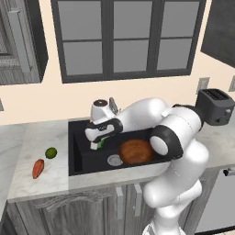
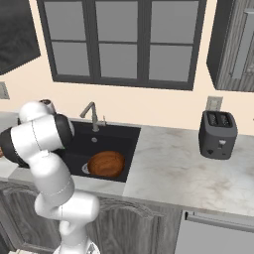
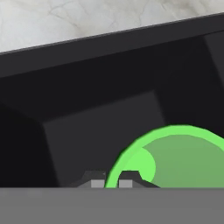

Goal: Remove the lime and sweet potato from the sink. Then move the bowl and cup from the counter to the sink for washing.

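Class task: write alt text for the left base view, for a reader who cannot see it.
A white robot arm's gripper holds a green cup over a black sink containing a brown bowl. A lime and sweet potato lie on the counter.

Rendered frames, evenly and brightly lit, no glare. Soft, slightly blurred edges throughout. Large matte black rectangular sink basin (image 1: 87,156) reads dark, its walls faintly shaded. Hand view coarse; bright green cylindrical cup (image 3: 175,157) shows flat colour.
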Controlling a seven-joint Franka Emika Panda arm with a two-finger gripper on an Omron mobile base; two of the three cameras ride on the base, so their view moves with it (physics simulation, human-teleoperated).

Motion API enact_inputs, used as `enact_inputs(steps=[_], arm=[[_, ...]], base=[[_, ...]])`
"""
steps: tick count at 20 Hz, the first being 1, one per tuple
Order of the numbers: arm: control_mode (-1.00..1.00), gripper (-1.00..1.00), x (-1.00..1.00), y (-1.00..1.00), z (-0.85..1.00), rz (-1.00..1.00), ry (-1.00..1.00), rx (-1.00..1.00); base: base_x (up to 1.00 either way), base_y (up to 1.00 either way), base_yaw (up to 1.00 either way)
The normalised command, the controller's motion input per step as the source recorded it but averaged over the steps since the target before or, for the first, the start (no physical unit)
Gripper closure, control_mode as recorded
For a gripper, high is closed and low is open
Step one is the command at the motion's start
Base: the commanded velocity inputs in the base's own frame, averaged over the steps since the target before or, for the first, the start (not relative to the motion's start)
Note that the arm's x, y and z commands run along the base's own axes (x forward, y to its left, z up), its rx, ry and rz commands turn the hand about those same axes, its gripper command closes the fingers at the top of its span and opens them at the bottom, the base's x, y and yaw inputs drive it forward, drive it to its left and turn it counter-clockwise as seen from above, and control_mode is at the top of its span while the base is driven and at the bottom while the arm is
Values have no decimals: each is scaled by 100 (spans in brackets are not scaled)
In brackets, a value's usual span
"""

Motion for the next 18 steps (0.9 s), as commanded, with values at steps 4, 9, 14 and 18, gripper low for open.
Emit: enact_inputs(steps=[4, 9, 14, 18], arm=[[-100, 100, 16, 1, -16, -3, 0, -1], [-100, 100, 14, 0, -11, -1, 0, 0], [-100, 100, 12, 1, -17, -1, 0, 0], [-100, 100, 8, 0, -18, -2, 0, -1]], base=[[0, 0, 0], [0, 0, 0], [0, 0, 0], [0, 0, 0]])
